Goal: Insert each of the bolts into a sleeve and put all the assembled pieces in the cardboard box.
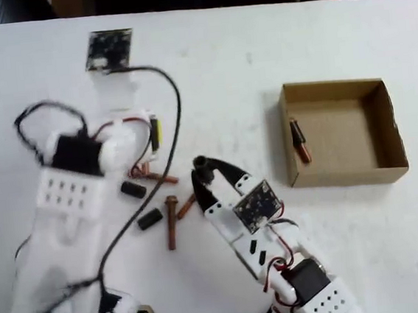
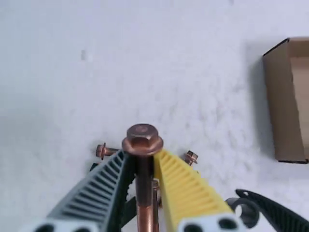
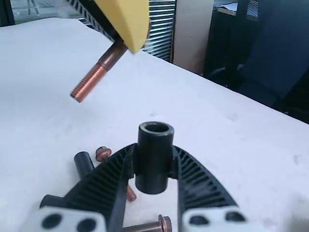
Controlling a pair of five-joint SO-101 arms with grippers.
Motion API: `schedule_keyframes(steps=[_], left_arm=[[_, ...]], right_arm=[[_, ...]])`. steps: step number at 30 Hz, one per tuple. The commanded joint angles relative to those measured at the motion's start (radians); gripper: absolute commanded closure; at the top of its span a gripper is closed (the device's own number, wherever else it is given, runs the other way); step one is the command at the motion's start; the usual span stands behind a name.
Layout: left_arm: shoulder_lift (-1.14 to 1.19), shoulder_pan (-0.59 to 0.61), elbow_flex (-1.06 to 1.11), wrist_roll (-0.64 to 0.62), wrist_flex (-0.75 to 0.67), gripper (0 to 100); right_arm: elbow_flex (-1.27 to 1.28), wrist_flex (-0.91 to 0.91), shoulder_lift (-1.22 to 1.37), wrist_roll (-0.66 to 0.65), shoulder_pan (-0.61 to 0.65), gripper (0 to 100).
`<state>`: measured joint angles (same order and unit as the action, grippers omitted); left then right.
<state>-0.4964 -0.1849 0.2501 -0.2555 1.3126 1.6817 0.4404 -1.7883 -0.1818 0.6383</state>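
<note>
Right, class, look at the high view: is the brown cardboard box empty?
No, a copper-coloured bolt piece lies inside the brown cardboard box, against one side wall.

Overhead plus 2 wrist close-ups

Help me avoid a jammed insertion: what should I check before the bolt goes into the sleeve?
1. Bolt gripped: ok. The left gripper is shut on its shank just under the head.
2. Sleeve gripped: ok. The right gripper is shut on it, and the open end sits clear of the fingers.
3. Threaded tip in line with the sleeve's bore: not ok. The tip hangs off to one side, tilted and apart from the sleeve.
4. Bore free inside: cannot tell, as it is dark.
5. Cardboard box has room: ok. One assembled piece lies in it.
</note>
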Motion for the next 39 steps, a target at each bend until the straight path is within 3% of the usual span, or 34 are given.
schedule_keyframes(steps=[1,7,14,18,25,39], left_arm=[[-0.216,0.001,0.097,0.009,-0.176,98],[-0.429,-0.001,0.305,0.003,-0.374,98],[-0.687,-0.001,0.505,-0.002,-0.545,98],[-0.802,-0.002,0.611,-0.081,-0.649,98],[-0.837,-0.166,0.717,-0.091,-0.812,98],[-0.839,-0.236,0.783,-0.074,-0.847,98]], right_arm=[[0.008,-0.031,-0.010,0.008,0.035,98.1],[0.008,-0.087,-0.008,0.011,0.050,98.1],[0.008,-0.079,-0.008,0.157,0.042,98.1],[0.008,-0.077,-0.007,0.161,0.048,98.1],[0.008,-0.050,-0.008,0.163,0.050,98.1],[0.008,-0.053,-0.012,0.153,0.044,98.1]])
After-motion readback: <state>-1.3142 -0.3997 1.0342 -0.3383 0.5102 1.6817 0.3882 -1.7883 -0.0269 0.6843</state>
